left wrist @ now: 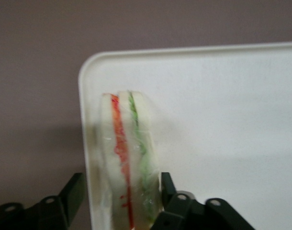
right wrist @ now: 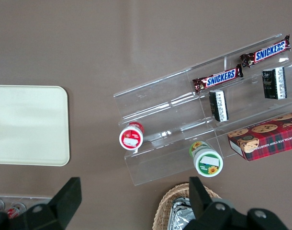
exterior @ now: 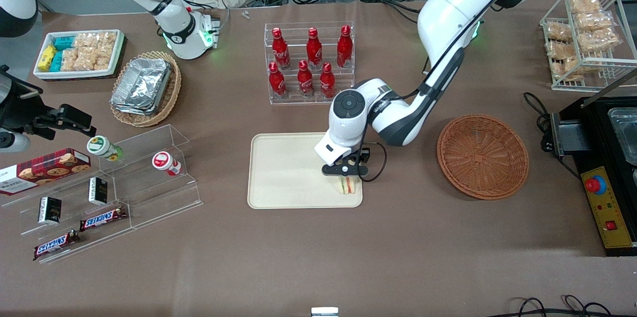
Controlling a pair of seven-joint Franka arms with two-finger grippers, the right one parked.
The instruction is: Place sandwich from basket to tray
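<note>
The tool (exterior: 346, 173) is being held low over the tray (exterior: 283, 172), at the corner nearest the front camera on the working arm's end, and it's opening around the sandwich (exterior: 348, 185). In the wrist view the sandwich (left wrist: 128, 163) is sitting on edge between the two dark fingers (left wrist: 171, 191), its red and green filling lines showing, right by the tray's rounded corner (left wrist: 95, 67). It's being rested on the tray surface.

The reddish-brown basket (exterior: 482, 156) is being left with nothing in it, on the desk (exterior: 398, 257) toward the working arm's end, well apart from the tray. The lighter wicker basket (exterior: 169, 93) toward the parked arm's end is being filled by a stack of foil containers (exterior: 142, 85), and the white bin (exterior: 42, 74) near it is holding snack packets.

The arm is being bent down from above, its wrist pointing straight at the tray.
</note>
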